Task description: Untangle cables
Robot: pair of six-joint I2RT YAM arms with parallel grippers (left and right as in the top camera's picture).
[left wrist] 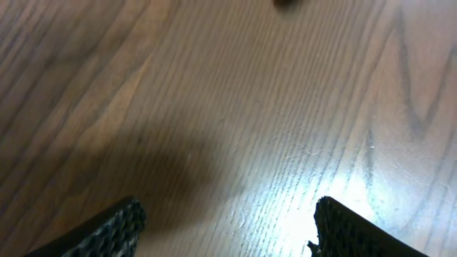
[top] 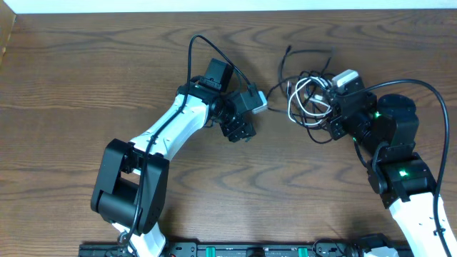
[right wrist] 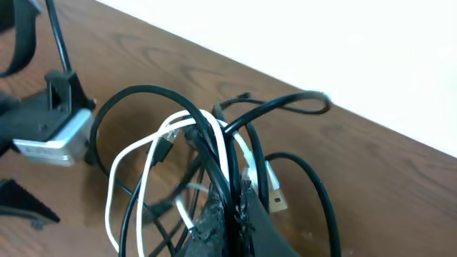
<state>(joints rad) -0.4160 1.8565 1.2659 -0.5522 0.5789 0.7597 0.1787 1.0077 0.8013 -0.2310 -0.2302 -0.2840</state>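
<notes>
Cables [top: 308,96] are held up in a loose knot above the right half of the table [top: 86,86] in the overhead view. Thin black cords loop over and through a white cord [top: 293,107], and one black end strays toward the far edge. The right gripper [top: 327,113] is at the knot's right side, touching it. The left gripper [top: 239,130] stands to the knot's left, apart from it.

The left wrist view shows what the overhead cannot: the left gripper [left wrist: 228,232] is spread wide. Its ribbed fingertips [left wrist: 114,228] sit at the bottom corners with only bare wood between them.

The right wrist view looks into the knot itself. The right gripper [right wrist: 228,225] is pinched tight on a bundle of black strands and the white cord [right wrist: 114,185]. The strands rise from the pinch and fan out into loops. A small plug end [right wrist: 275,191] hangs just right of the pinch.
</notes>
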